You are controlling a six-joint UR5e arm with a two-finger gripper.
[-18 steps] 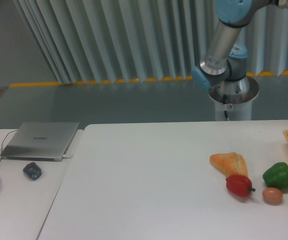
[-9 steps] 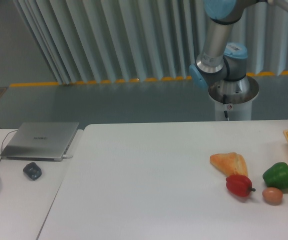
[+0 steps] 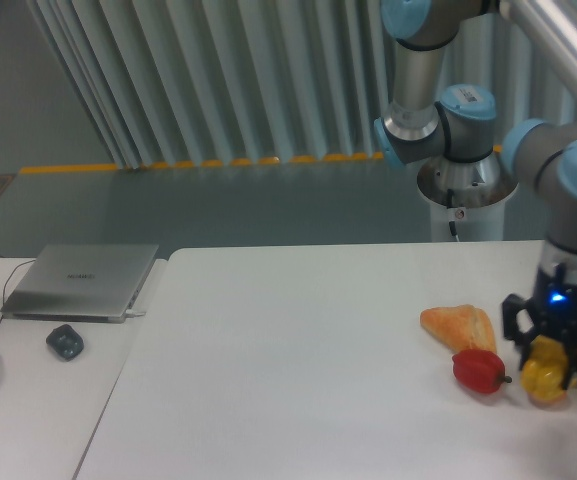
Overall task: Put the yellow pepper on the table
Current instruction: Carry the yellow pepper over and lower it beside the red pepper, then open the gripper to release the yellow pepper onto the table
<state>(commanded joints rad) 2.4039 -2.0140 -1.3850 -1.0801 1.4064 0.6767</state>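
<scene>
Partly hidden yellow pepper (image 3: pixel 543 378) in gripper (image 3: pixel 551 372).

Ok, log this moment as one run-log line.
phase: carrying | gripper: shut on yellow pepper | pepper: well above table, no contact | neighbours: red pepper beside it, bread behind

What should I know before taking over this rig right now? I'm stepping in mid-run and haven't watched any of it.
Gripper: raised over the right end of the table, fingers around the yellow pepper.
Yellow pepper: well above the tabletop, right of the red pepper and the bread.
Done: pepper picked up.
Left: carry it on, set it down, open the gripper, lift the arm away.
</scene>
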